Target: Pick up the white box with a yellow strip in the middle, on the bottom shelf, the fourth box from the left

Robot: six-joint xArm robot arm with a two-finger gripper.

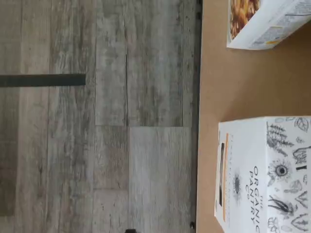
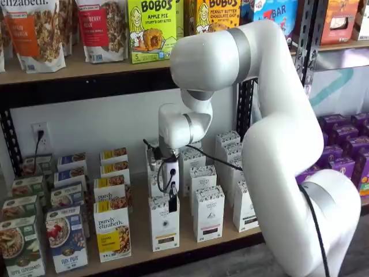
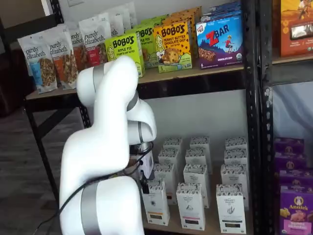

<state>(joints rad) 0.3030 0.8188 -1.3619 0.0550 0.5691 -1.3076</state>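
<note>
The white box with a yellow strip (image 2: 164, 224) stands at the front of the bottom shelf, also seen in a shelf view (image 3: 156, 201). The wrist view shows it from above (image 1: 265, 174), with "Organic Pantry" print and its yellow strip along the front face. My gripper (image 2: 172, 199) hangs just in front of the box, near its top. Only a narrow black finger shows, side-on, with a cable beside it. In a shelf view (image 3: 145, 187) the arm largely hides it. I cannot tell whether it is open or shut. Nothing is held.
A yellow Purely Elizabeth box (image 2: 112, 234) stands left of the target and more white boxes (image 2: 209, 213) right of it and behind. The wrist view shows a second box (image 1: 265, 22), the brown shelf board (image 1: 243, 82) and its edge over grey floor. Purple boxes (image 2: 340, 156) fill the right bay.
</note>
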